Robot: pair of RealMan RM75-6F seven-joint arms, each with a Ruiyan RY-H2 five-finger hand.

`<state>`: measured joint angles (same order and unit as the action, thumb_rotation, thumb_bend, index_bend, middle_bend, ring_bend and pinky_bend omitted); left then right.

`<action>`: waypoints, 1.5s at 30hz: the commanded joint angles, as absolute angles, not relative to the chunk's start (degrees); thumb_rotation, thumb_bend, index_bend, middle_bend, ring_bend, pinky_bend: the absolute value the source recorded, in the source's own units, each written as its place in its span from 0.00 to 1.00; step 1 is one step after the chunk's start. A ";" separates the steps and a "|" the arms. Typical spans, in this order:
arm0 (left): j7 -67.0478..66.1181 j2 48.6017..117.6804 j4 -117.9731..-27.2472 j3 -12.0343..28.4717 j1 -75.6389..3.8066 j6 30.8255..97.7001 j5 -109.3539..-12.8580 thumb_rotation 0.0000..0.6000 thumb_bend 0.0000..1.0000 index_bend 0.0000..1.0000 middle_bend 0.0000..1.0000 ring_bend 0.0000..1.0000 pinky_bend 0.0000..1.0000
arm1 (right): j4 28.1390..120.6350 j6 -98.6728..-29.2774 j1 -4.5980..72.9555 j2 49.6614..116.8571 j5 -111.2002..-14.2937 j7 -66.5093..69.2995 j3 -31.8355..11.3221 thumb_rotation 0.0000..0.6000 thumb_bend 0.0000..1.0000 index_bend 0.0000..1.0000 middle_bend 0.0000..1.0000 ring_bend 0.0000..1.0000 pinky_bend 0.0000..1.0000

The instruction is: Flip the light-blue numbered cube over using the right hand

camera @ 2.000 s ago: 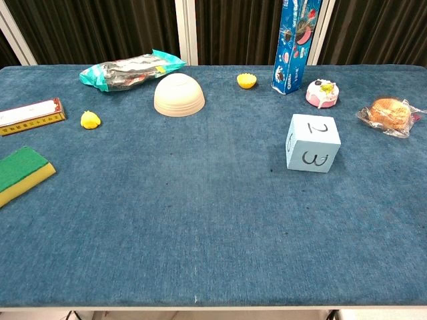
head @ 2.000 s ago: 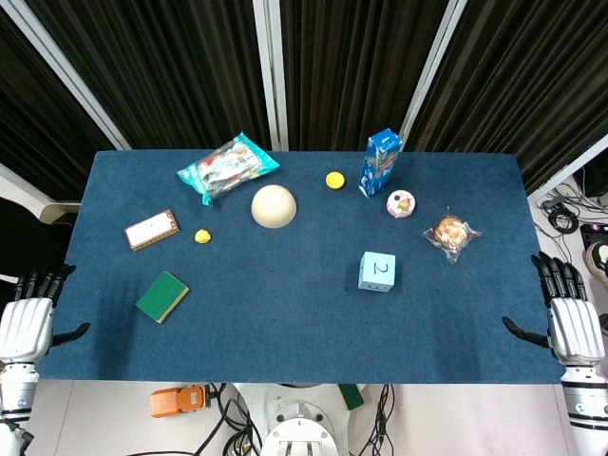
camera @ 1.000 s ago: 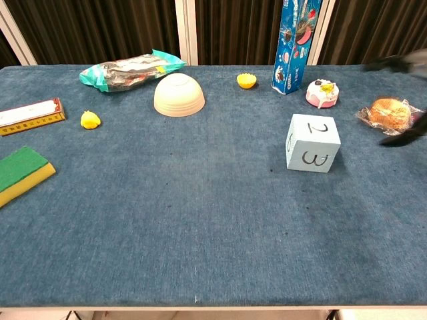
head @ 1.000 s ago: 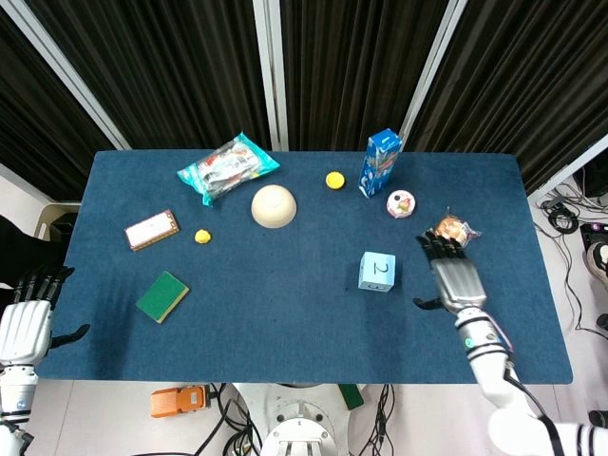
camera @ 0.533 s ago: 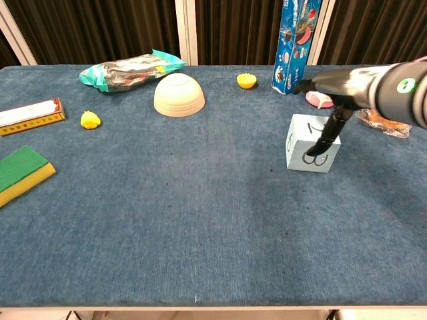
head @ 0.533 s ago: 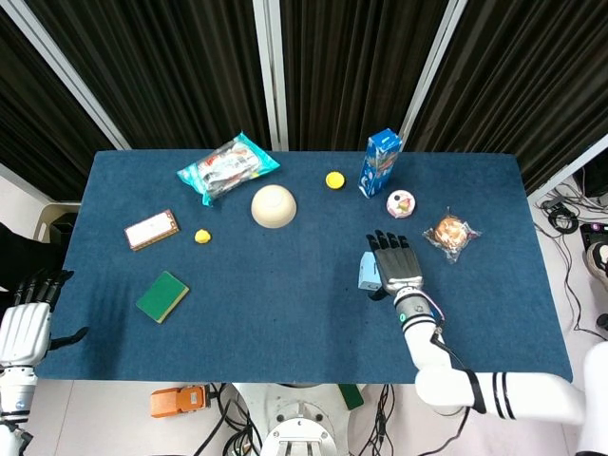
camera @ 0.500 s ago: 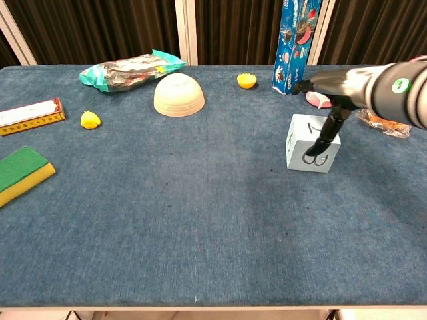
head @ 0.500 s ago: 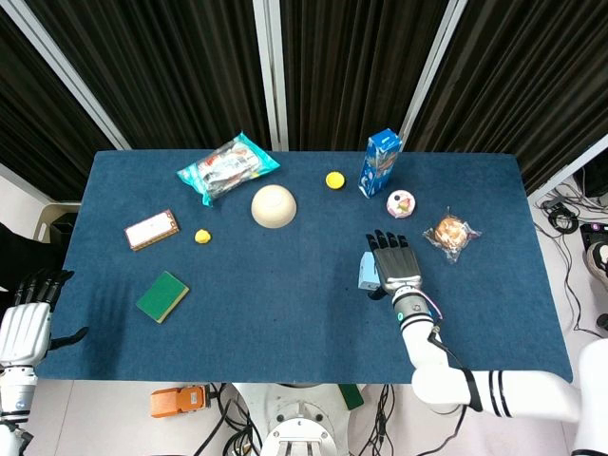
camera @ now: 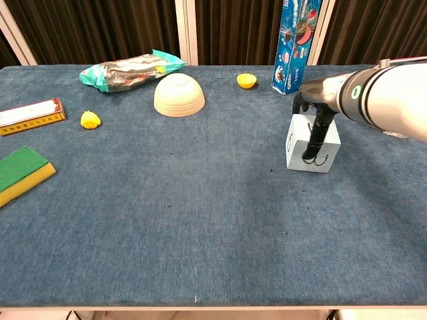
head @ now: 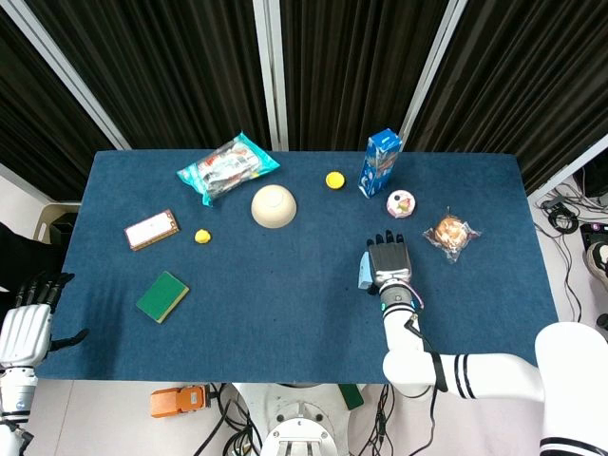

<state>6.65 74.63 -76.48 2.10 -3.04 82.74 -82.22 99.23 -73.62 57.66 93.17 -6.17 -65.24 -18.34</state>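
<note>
Covering most of both views, the blue cloth table (head: 285, 285) carries the light-blue numbered cube (camera: 298, 145) in its right half, and the whole move turns on how that cube sits under the right hand (head: 389, 259). In the head view the hand lies flat over the cube's top with fingers extended toward the far edge, so only a sliver of the cube's left face (head: 364, 273) shows beside it. The cube has no long axis, so any edge could serve as the pivot. The right arm comes in from the near edge, its white forearm filling the right of the chest view. There a dark finger or thumb (camera: 313, 137) hangs down across the near face, over the drawn numeral. Whether it presses the face or only hangs in front of it, I cannot tell. Nothing seems clasped: the hand looks spread, resting on or just above the cube.

The left hand (head: 26, 328) waits well apart at the near left corner, fingers apart and empty, so the right is clearly the nearer one.

Close neighbours, in falling size: the blue carton (head: 379, 162) beyond the cube, the wrapped bun (head: 450, 233) to its right, and the small pink cake (head: 400, 203) between those two. By my reckoning, tipping the cube toward the near edge keeps it clear of all three.
</note>
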 commanded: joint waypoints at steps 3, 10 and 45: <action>6.91 74.59 -76.24 2.08 -2.74 82.72 -81.88 1.00 0.04 0.15 0.14 0.03 0.00 | 97.97 -70.27 56.79 92.87 -9.09 -61.41 -17.39 0.95 0.39 0.49 0.34 0.18 0.19; 6.98 74.57 -76.15 1.99 -2.36 82.66 -81.54 1.00 0.04 0.15 0.14 0.03 0.00 | 98.46 -63.69 49.27 89.03 -26.77 -43.53 -15.30 1.00 0.42 0.60 0.42 0.24 0.20; 2.89 73.18 -80.63 2.42 -3.06 81.90 -81.20 1.00 0.04 0.15 0.14 0.03 0.00 | 55.56 -55.09 33.52 97.00 -88.88 55.62 -4.86 1.00 0.42 0.13 0.21 0.02 0.01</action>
<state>2.88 73.19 -80.64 2.41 -3.07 81.90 -81.21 56.14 -54.10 33.87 96.73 -88.12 55.71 -5.68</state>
